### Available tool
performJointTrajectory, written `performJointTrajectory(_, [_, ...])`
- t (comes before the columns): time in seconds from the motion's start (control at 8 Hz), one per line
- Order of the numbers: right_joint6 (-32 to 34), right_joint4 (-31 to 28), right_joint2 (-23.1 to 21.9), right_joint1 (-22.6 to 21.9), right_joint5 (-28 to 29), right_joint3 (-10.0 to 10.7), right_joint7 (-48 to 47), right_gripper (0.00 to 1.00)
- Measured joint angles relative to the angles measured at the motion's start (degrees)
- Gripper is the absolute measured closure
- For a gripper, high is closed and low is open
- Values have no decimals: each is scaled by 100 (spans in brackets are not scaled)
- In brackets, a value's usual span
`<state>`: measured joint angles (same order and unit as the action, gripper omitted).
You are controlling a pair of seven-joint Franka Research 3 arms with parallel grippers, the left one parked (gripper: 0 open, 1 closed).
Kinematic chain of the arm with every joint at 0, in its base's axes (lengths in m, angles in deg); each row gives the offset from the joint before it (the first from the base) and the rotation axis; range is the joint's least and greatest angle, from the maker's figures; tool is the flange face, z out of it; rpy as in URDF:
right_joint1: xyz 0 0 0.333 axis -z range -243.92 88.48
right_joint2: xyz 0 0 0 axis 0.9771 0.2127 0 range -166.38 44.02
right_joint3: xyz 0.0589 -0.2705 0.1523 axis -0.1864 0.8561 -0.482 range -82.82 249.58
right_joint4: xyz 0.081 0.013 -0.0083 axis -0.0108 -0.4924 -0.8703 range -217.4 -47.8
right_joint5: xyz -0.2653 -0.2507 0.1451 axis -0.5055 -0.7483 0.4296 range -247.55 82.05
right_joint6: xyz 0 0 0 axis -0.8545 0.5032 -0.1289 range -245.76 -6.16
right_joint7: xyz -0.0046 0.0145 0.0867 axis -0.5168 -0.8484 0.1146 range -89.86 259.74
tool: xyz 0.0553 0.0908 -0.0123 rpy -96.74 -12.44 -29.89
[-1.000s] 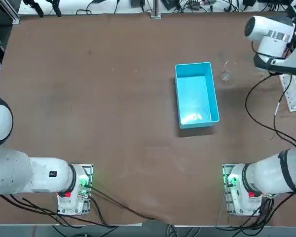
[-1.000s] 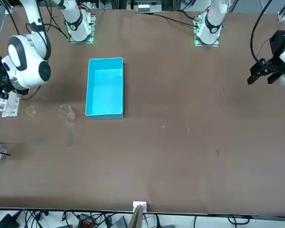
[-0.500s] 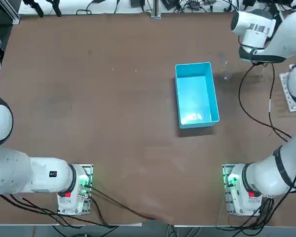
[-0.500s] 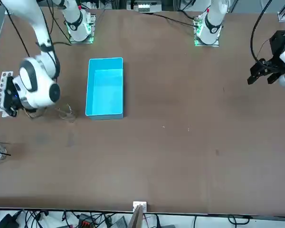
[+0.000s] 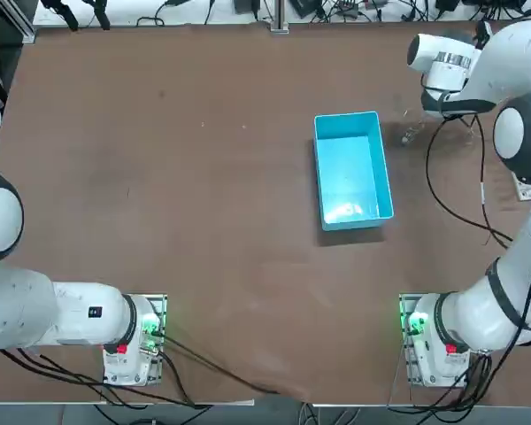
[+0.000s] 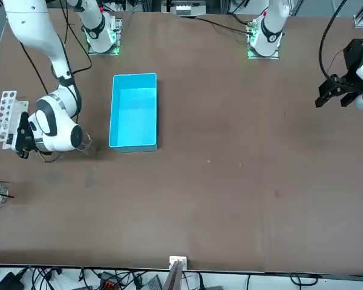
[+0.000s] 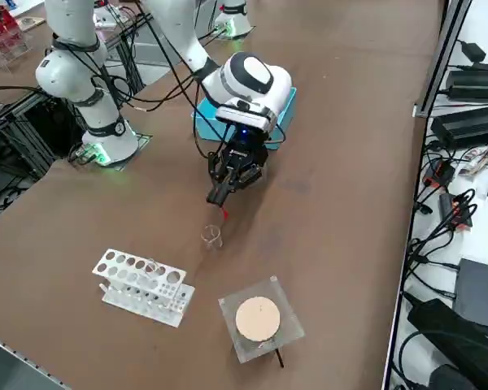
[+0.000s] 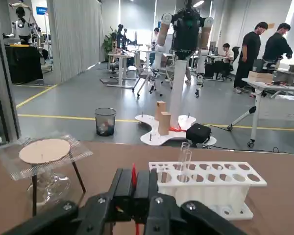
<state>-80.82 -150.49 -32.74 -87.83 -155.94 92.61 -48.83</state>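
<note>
In the right side view my right gripper (image 7: 220, 195) hangs low over the table beside the blue bin (image 7: 205, 122), fingers pointing outward, nearly level. It is shut on a thin red rod (image 7: 224, 213), whose tip sticks out beyond the fingers. The wrist view shows the same: both fingers (image 8: 122, 188) are pressed together on the red rod (image 8: 134, 176). A small glass beaker (image 7: 212, 236) stands just beyond the rod's tip, apart from it. In the front view the gripper (image 6: 20, 144) shows left of the white wrist. From above, the arm (image 5: 442, 62) hides the gripper.
A white test-tube rack (image 7: 143, 286) with one glass tube (image 8: 184, 161) stands near the table's right edge. Beside it, a mesh stand over a flask carries a round disc (image 7: 259, 318). The blue bin (image 5: 352, 168) lies mid-table. People stand in the room beyond.
The right arm has swung from above the rack towards the bin and the far edge, and its wrist has come down close to the small glassware.
</note>
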Motion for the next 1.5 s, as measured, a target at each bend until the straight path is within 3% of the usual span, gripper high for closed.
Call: performJointTrajectory(1.5, [15, -71, 413, 287, 142, 7, -372, 98])
